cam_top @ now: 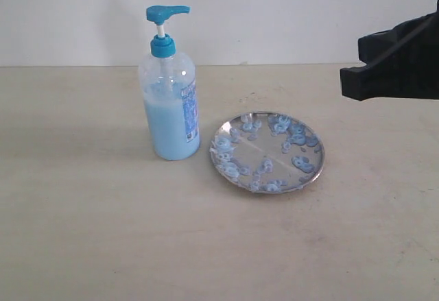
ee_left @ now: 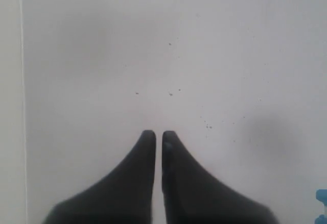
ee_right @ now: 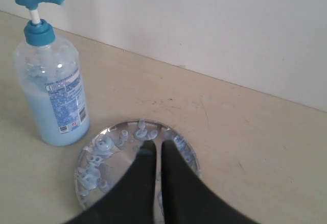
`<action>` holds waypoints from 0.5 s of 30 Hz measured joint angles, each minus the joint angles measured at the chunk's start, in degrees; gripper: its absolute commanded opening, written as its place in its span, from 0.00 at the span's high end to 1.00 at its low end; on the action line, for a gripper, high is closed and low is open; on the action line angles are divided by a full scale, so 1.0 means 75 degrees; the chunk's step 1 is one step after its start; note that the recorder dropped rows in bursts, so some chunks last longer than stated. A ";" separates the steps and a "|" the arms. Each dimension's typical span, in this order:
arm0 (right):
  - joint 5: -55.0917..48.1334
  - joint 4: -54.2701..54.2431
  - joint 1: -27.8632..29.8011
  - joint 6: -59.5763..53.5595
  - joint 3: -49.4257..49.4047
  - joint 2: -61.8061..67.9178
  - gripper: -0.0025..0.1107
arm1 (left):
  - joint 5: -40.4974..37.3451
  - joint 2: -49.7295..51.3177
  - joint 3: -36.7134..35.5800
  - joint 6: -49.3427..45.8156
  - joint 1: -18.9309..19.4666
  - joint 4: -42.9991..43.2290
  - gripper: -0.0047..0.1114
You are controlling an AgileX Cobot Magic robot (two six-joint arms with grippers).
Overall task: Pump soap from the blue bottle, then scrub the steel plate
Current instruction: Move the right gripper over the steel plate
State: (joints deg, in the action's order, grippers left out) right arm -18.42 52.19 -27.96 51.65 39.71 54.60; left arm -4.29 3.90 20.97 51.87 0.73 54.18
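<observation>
The blue bottle (cam_top: 168,102) stands upright just beside the steel plate (cam_top: 274,151), which is dotted with soap (cam_top: 302,164), on the surface (cam_top: 103,232).

A pale beige tabletop (cam_top: 82,246), faintly scuffed, runs back to a plain white wall (cam_top: 288,13)

Pale beige bench (cam_top: 82,232) w/ faint scuffs. Two things on it: blue bottle (cam_top: 169,109) standing upright, & steel plate (cam_top: 267,152) lying flat just beside it, not touching.
</observation>
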 measured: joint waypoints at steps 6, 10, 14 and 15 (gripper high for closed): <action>-0.0003 0.0030 0.0000 0.0000 -0.0005 -0.0032 0.98 | 0.0207 -0.0051 -0.1042 0.0068 0.0000 -0.0429 0.92; 0.0001 0.0086 0.0000 0.0015 -0.0005 -0.0036 0.98 | 0.0116 0.0168 -0.1440 0.0071 0.0000 -0.0923 0.92; 0.0013 0.0113 0.0000 0.0015 -0.0005 -0.0049 0.98 | -0.0797 0.0215 -0.2120 0.0085 0.0000 -0.1549 0.92; 0.0013 0.0113 0.0000 0.0015 -0.0005 -0.0049 0.98 | -0.1025 0.0215 -0.2383 0.0100 0.0000 -0.1785 0.92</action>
State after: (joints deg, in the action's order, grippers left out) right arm -18.33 53.03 -27.96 51.77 39.67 54.24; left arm -11.98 5.52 3.10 52.62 0.73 40.80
